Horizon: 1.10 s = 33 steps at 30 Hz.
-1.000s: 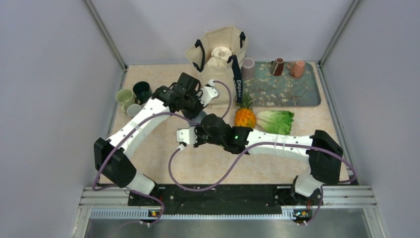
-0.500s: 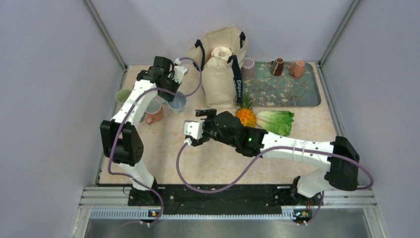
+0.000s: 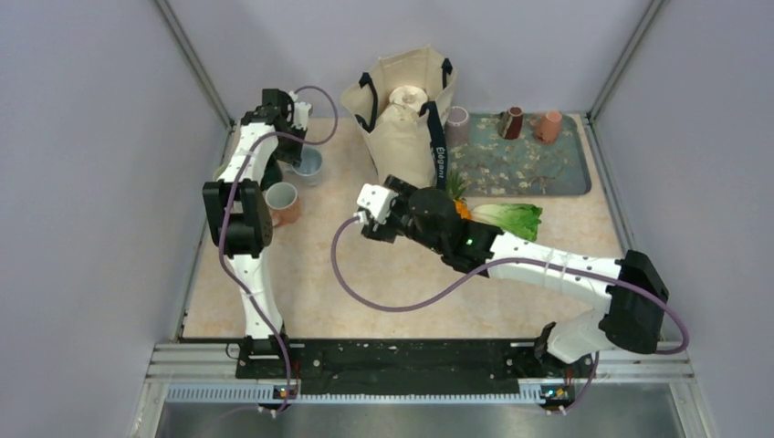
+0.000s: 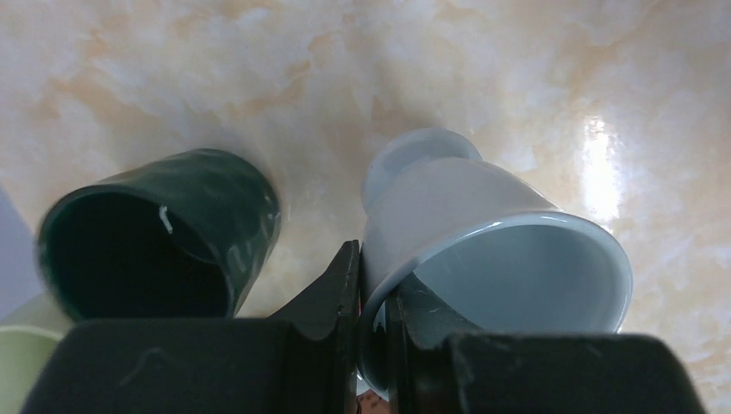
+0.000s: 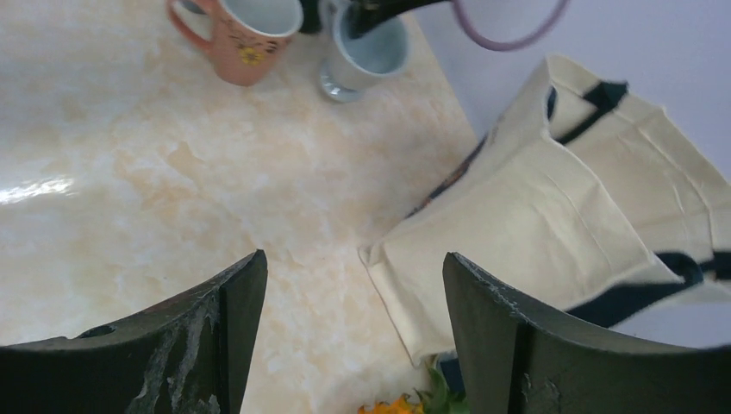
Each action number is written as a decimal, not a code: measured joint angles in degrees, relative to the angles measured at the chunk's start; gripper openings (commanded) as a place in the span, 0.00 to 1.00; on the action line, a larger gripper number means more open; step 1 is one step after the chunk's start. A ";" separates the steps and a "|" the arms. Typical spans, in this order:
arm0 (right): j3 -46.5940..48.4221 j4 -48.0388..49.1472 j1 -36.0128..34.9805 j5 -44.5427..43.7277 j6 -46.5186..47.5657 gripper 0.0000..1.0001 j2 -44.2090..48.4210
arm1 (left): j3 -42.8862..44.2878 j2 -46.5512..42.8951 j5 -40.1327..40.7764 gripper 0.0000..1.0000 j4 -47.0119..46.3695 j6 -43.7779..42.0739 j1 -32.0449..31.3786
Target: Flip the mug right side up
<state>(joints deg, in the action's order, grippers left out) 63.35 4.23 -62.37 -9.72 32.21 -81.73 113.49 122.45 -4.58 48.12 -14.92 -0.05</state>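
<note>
As left pincer [image 4: 372,289] clamps it, mug [image 4: 465,203] stands upright.

Looking at a beige marbled table [image 3: 365,292] here. Carrying a cream bag [image 3: 402,137] upright at the back middle and a flowery tray [image 3: 548,182] flat in the back right corner. Also holding a pineapple [image 3: 464,210] and a lettuce [image 3: 511,221] side by side just in front of that tray. Getting crowded at the far left: bearing a blue mug [image 3: 308,164] mouth up, a pink mug [image 3: 285,203] a bit nearer, plus a dark green mug [image 4: 172,224] and a pale green mug [image 4: 15,354] right beside it.
</note>
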 measured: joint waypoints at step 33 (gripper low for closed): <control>17.77 2.84 51.43 -1.79 -67.54 0.68 -26.45 | -4.90 -14.53 -11.50 0.66 -1.66 0.48 3.13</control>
<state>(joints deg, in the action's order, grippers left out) 81.12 7.07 -10.94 -11.51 -35.33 -108.18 108.60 107.92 -16.08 46.46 -14.44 3.07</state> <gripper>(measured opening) 0.683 0.655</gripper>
